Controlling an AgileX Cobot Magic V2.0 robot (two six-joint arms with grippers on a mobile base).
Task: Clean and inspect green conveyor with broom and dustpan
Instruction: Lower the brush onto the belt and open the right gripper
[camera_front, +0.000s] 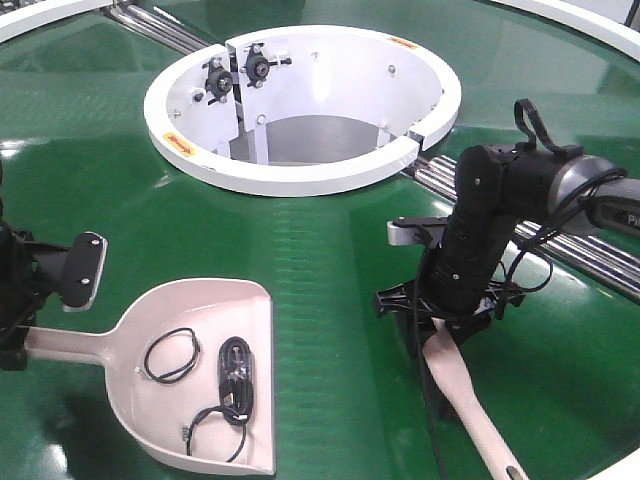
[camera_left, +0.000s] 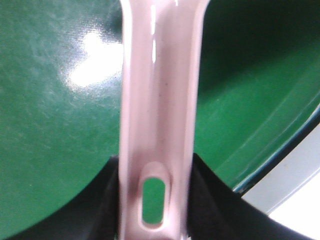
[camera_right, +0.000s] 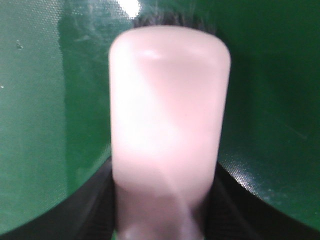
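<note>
The green conveyor (camera_front: 330, 260) fills the front view, with its white central ring (camera_front: 300, 175) at the top middle. The pale pink dustpan (camera_front: 205, 375) lies flat on the belt at lower left and holds black cable loops (camera_front: 235, 375). Its handle (camera_left: 157, 100) runs left into my left gripper (camera_front: 12, 345) (camera_left: 156, 172), which is shut on the handle's end by the hanging hole. At right, my right gripper (camera_front: 445, 325) (camera_right: 165, 172) is shut on the broom (camera_front: 470, 395) (camera_right: 167, 100). The broom's handle slants toward the lower right, and dark bristles (camera_right: 170, 21) show past its head.
Shiny metal rollers (camera_front: 160, 25) cross the belt at upper left and again on the right (camera_front: 580, 255) behind my right arm. Black knobs (camera_front: 255, 68) sit inside the ring. A white outer rim (camera_front: 590, 20) (camera_left: 295, 182) borders the belt.
</note>
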